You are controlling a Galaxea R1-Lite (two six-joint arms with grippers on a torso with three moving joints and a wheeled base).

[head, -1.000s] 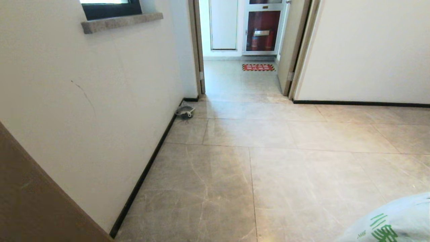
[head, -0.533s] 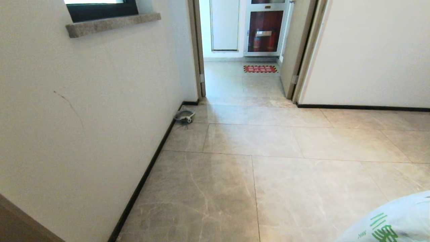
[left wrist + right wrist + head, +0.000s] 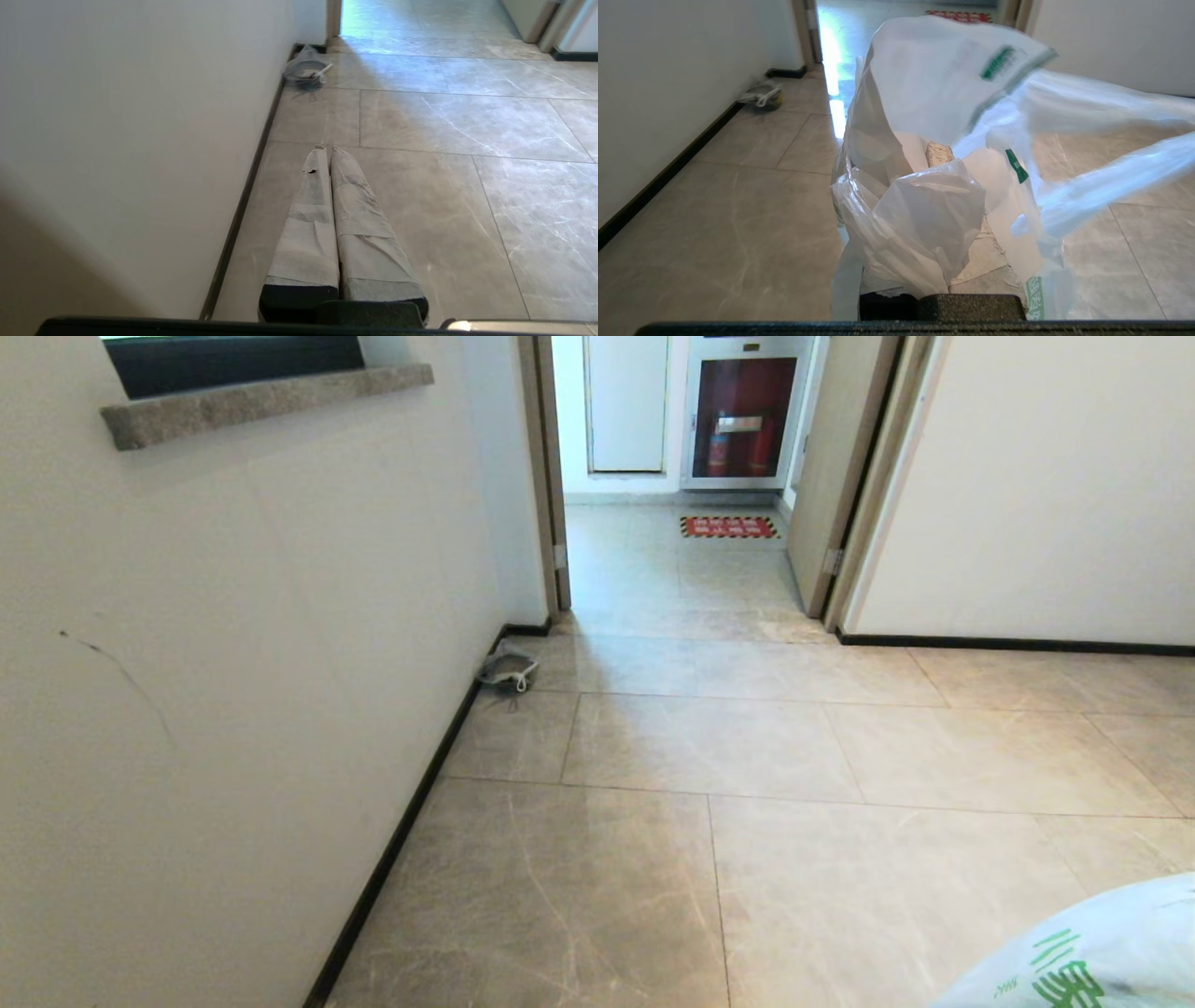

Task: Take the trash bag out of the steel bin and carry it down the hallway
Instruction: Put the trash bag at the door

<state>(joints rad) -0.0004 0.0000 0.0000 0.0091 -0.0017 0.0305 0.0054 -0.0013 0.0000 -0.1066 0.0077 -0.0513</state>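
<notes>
Right gripper [image 3: 941,156]: clenched on the trash bag [image 3: 924,140], white plastic draped over its fingers, held above the hallway [image 3: 747,756] tiles. Left gripper [image 3: 327,151]: fingers pressed together, holding nothing, near the wall's baseboard [image 3: 243,205].

1. The trash bag [image 3: 1083,957] is cut off by the head view's lower right corner, only a bulge with part of its green print showing.
2. In the right wrist view, bag plastic hides the right gripper [image 3: 941,156] except one wrapped fingertip and the fingers' lower parts.
3. The window is cropped at the top edge.
4. Fire cabinet [image 3: 742,415] contents: red fire extinguishers.
</notes>
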